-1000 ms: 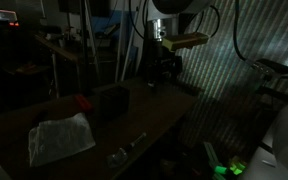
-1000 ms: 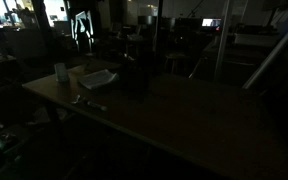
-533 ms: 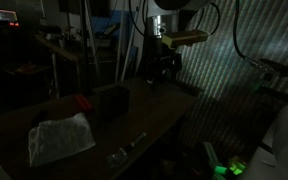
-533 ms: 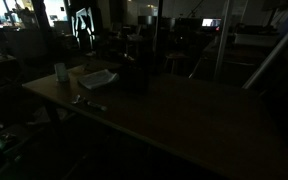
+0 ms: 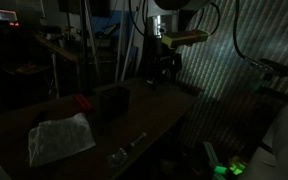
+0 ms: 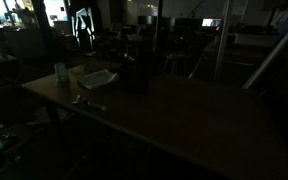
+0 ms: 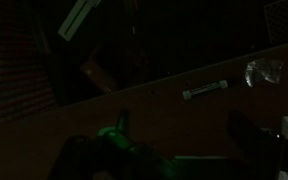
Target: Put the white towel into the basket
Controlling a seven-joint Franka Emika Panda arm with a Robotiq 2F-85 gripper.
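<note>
The scene is very dark. The white towel (image 5: 59, 138) lies flat on the wooden table (image 5: 154, 118), near its front end; it also shows in an exterior view (image 6: 99, 77). A dark box-shaped basket (image 5: 111, 101) stands on the table just beyond the towel and also shows in an exterior view (image 6: 136, 72). My gripper (image 5: 162, 72) hangs at the far end of the table, well away from both. In the wrist view its two dark fingers (image 7: 164, 150) stand wide apart with nothing between them.
A marker (image 5: 134, 144) (image 7: 204, 90) and a clear glassy object (image 5: 117, 155) (image 7: 264, 71) lie by the table's edge. A red object (image 5: 82, 102) sits next to the basket. A white cup (image 6: 61, 71) stands near the towel. Racks and cables surround the table.
</note>
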